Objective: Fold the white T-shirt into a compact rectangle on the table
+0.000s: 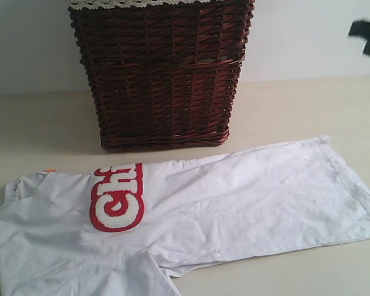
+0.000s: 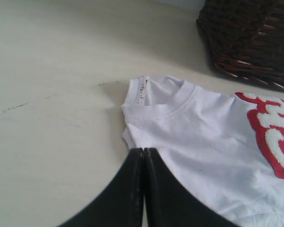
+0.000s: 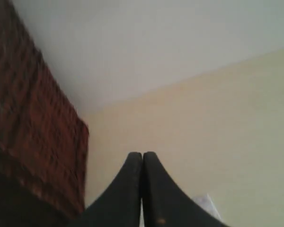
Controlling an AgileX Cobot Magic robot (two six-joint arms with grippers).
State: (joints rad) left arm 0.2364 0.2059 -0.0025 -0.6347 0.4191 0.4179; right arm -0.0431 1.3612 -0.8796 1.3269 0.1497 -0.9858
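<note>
Soft white T-shirt (image 1: 234, 197) laid sideways on the tabletop (image 1: 43, 123), neck end toward the left of the exterior view, hem end toward the right, cloth mostly flat with shallow creases. Across the chest, a red patch (image 1: 117, 197) with fuzzy white letters (image 1: 114, 206), towel-like in pile, running up to the far edge of the cloth. Ribbed crew collar (image 2: 170, 101) curved in a smooth arc; small orange tag (image 1: 49, 169) peeping out at the far edge near it. Tabletop pale beige, matte, faintly grained, with a few thin dark scuffs in the left wrist view.

Just behind the shirt, a dark red-brown wicker basket (image 1: 160, 80), boxy, tightly woven in horizontal bands, rimmed with cream lace trim (image 1: 129, 3). Plain grey-white wall (image 1: 24, 43) beyond.

Left claw (image 2: 143, 153) pressed together, smooth black fingers meeting in a point, nothing pinched, tips well above the table, appearing over the shirt's edge by the shoulder in the left wrist view. Right claw (image 3: 142, 158) likewise pressed together and empty, above bare tabletop near the basket.
</note>
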